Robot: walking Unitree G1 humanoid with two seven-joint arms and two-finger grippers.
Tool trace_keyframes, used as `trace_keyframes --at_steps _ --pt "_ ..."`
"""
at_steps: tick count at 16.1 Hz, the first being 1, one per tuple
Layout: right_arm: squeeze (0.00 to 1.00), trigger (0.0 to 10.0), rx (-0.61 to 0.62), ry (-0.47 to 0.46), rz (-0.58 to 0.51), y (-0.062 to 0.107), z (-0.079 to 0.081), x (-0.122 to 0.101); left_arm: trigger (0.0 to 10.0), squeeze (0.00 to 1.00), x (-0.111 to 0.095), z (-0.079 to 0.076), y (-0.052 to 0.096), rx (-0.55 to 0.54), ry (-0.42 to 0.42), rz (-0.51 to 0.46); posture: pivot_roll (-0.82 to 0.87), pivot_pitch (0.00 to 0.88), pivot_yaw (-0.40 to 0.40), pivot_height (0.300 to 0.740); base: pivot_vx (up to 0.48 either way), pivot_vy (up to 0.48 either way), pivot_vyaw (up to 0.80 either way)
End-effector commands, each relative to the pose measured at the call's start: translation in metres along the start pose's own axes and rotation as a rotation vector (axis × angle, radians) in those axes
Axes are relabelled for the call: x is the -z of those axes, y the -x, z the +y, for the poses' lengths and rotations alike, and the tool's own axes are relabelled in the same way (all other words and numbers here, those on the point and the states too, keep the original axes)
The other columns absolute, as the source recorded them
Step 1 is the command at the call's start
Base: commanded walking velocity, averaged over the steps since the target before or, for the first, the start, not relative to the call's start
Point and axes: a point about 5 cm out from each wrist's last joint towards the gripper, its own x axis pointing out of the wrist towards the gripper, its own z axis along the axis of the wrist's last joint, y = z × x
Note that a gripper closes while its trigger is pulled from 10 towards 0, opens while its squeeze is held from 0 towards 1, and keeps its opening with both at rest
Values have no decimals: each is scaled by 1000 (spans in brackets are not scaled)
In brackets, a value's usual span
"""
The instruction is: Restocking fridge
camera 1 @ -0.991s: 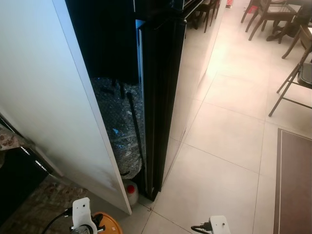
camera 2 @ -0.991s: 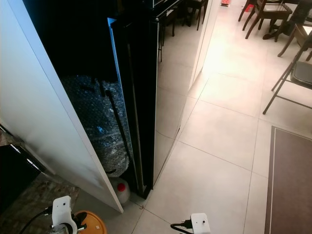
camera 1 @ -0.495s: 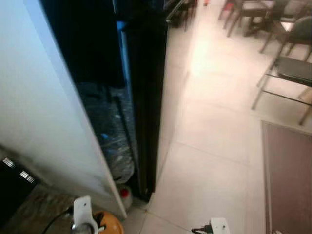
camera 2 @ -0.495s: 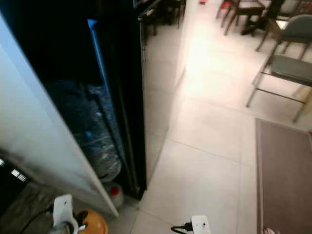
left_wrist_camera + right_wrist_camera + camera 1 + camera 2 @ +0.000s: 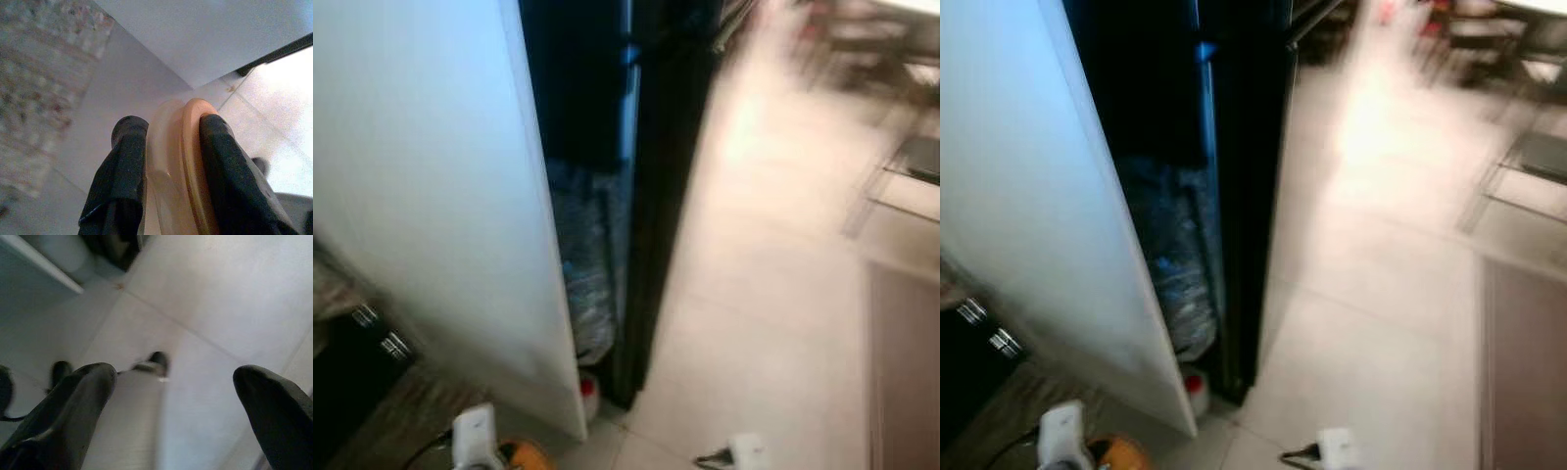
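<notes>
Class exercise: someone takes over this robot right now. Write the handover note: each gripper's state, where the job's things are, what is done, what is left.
Left gripper: shut on an orange item, held low at the robot's left.
Right gripper: open and empty, pointing at the tiled floor.
Fridge: the tall black unit ahead, seen side-on beside a white panel; a bubble-wrapped bundle and a red-capped jug sit in the gap between them.
Done: item in hand.
Left: probably get to the fridge front, open it, place the item. Head views are blurred.

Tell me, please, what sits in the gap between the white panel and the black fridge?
Between the white panel and black fridge, the eye views show a bubble-wrapped bundle above a red-capped white jug.
</notes>
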Motion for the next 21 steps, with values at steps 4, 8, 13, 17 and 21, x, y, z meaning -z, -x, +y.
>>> trace_keyframes --at_steps 4,8,13,17,21 --pt "0 10000 29 -11 7 2 -8 4 10000 0 -8 -10 -2 26 -10 -19 18 26 11 740 0 320 0" --pt "0 10000 39 -17 4 2 -8 4 10000 0 -8 -11 -2 28 -8 -17 14 28 10 740 0 319 0" --pt "0 10000 40 -28 -7 2 -8 3 10000 0 -7 -8 -2 12 0 -17 15 30 9 740 0 318 0" --pt "0 10000 68 -57 -23 2 -9 2 10000 0 -7 -9 -2 13 19 -25 12 35 8 740 0 80 0" --pt "0 10000 118 -131 -33 3 -12 4 10000 0 -6 -8 -1 13 32 -29 9 33 6 740 0 0 0"
